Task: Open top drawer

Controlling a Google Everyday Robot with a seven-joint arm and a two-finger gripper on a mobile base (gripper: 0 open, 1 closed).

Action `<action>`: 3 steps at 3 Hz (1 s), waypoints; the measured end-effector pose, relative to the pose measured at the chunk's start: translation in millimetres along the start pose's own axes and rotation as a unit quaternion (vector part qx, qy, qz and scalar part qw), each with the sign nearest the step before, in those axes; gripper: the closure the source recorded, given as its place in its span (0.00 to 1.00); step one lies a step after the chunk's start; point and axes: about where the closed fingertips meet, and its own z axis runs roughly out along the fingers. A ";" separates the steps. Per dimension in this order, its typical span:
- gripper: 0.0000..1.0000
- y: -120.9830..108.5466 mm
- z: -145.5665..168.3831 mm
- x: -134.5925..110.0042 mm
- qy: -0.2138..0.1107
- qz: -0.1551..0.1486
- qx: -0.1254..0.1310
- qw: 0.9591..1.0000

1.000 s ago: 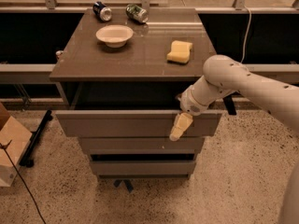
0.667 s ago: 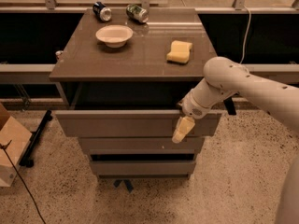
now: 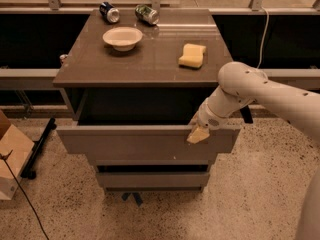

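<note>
Since the earlier frame the top drawer (image 3: 140,143) has slid slightly further out from under the table (image 3: 150,69), and my pincer (image 3: 198,134) has travelled with it. It rests against the upper edge of the drawer front, which I judge to be the only purchase a handle-less front offers; whether it is clenched or released I cannot tell. The drawer extends to the left of the pincer and stands well open, while the sponge (image 3: 192,55) and bowl (image 3: 122,36) lie above and beyond it, undisturbed.
</note>
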 end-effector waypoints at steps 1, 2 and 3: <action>0.87 20.2 -2.1 8.8 0.008 0.005 -0.004 1.000; 0.92 22.8 -2.2 9.7 0.009 0.006 -0.004 1.000; 0.61 51.1 -1.1 19.2 0.010 0.032 -0.007 0.999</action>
